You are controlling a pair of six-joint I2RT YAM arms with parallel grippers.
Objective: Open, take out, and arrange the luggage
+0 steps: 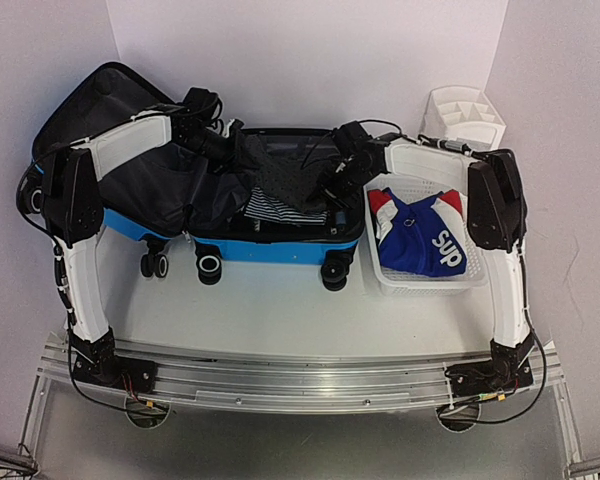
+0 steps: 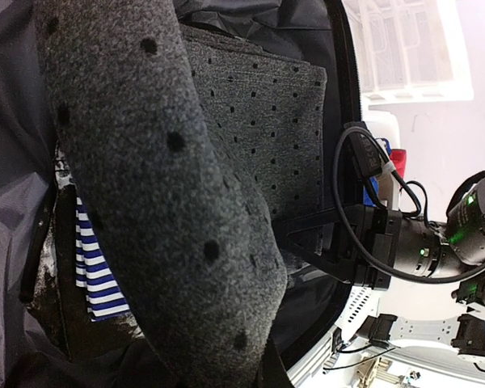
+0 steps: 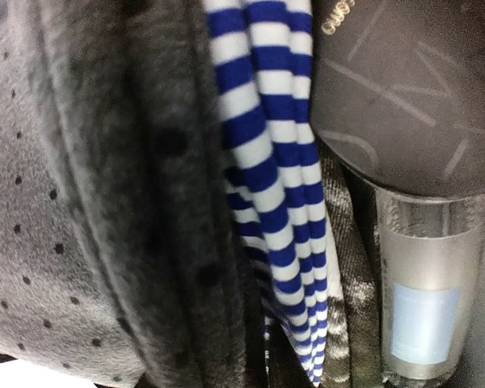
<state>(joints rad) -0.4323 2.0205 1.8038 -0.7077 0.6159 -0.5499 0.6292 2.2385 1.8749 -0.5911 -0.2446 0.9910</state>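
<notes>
Open bright blue hard-shell suitcase (image 1: 270, 248) lies on the white table (image 1: 280, 310), left of the middle, wheels toward the arms and lid thrown back to the left.

Inside it lie a grey dotted felt-like cloth (image 2: 145, 162) and a blue-and-white striped garment (image 1: 280, 210). The left gripper (image 1: 228, 140) is closed on the dotted cloth. The right gripper (image 1: 335, 170) sits low on the same pile; I cannot tell its opening. Just right stands a white mesh plastic basket (image 1: 420, 283) holding a blue, red and white shirt (image 1: 420, 240).
</notes>
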